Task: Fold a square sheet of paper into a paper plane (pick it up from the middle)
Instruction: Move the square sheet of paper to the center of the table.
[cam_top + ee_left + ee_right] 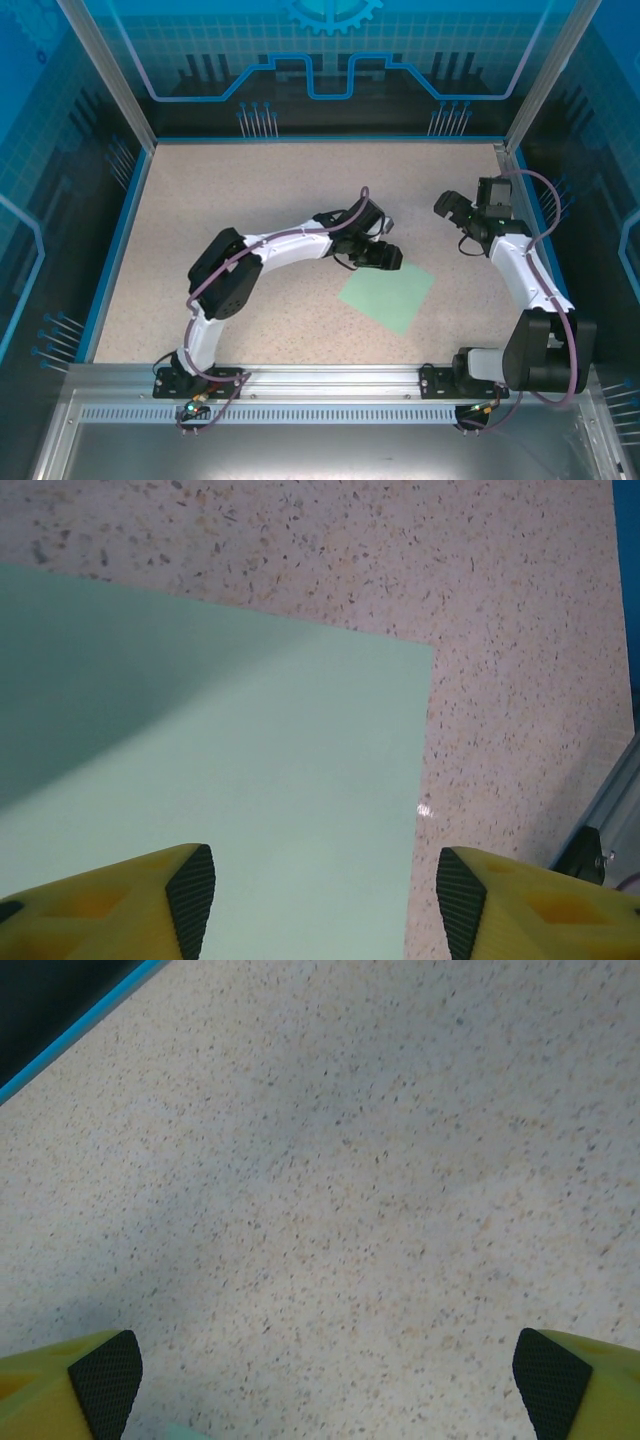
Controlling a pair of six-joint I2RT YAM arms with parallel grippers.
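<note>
Sheet: the green sheet (388,297) lies flat and unfolded on the table (250,200), right of centre, turned cornerwise like a diamond.
Left gripper: the left gripper (392,258) hangs at the sheet's far-left edge, fingers apart, nothing between them.
Right gripper: the right gripper (448,206) hangs over bare table, well apart from the sheet, fingers spread wide and holding nothing.
In the way: no object lies on the sheet; the left arm crosses the table's middle beside it.
Around: a blue rim (135,230) borders the speckled table; a metal rail (330,375) at the near edge carries both arm bases.
Walls: blue panels (60,120) printed with a grid and circuit-like lines, and a gear emblem (332,12) at the top of the back one.
Left wrist view: one black ribbed pad (190,900) is over the sheet, the other over bare table, with the sheet's side edge running between them; a shadow (90,700) darkens the paper's far-left part.
Right wrist view: speckled table between the yellow fingers, the blue rim in the far-left corner.
Top view: shows both arms and the sheet, its far corner hidden by the left gripper.
</note>
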